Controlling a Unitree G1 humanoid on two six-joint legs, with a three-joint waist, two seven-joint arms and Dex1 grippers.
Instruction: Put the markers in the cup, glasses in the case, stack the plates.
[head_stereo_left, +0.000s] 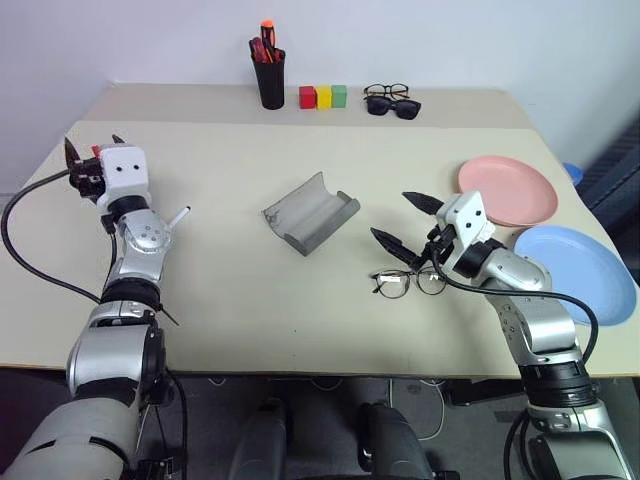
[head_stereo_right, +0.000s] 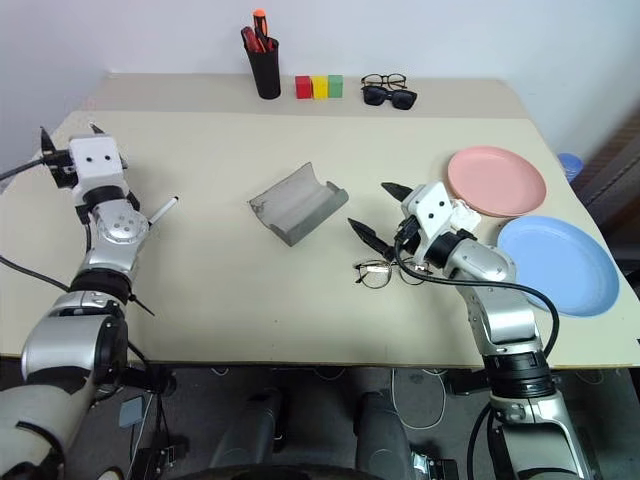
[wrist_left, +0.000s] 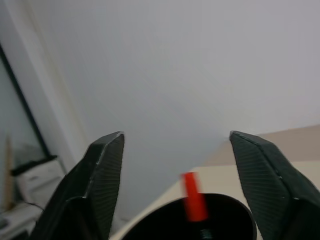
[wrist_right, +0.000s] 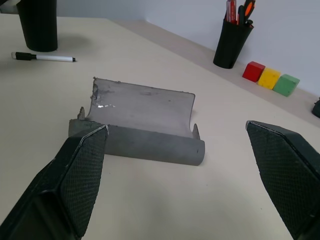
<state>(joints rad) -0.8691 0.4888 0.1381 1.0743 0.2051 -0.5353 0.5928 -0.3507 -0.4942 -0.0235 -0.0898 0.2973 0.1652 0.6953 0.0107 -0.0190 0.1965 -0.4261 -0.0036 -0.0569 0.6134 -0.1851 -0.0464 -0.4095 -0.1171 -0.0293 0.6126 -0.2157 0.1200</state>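
Wire-frame glasses (head_stereo_left: 410, 282) on the table (head_stereo_left: 250, 310) just under the right gripper (head_stereo_left: 402, 220) with fingers spread wide, blue plate (head_stereo_left: 585, 270) and pink plate (head_stereo_left: 510, 190) side by side, grey case (head_stereo_left: 310, 212) open mid-table, white-ended marker (head_stereo_left: 178, 217) beside left arm, left gripper (wrist_left: 175, 165) parted above the black cup (wrist_left: 200, 222) holding the red-capped marker (wrist_left: 194, 197).

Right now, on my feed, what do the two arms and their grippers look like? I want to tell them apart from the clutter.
Both arms are silver-grey metal segments with black joint bands. Each wrist carries a white boxy housing with small dark holes. The left gripper and right gripper each have two black pointed fingers with textured inner pads. A black cable loops off each wrist.
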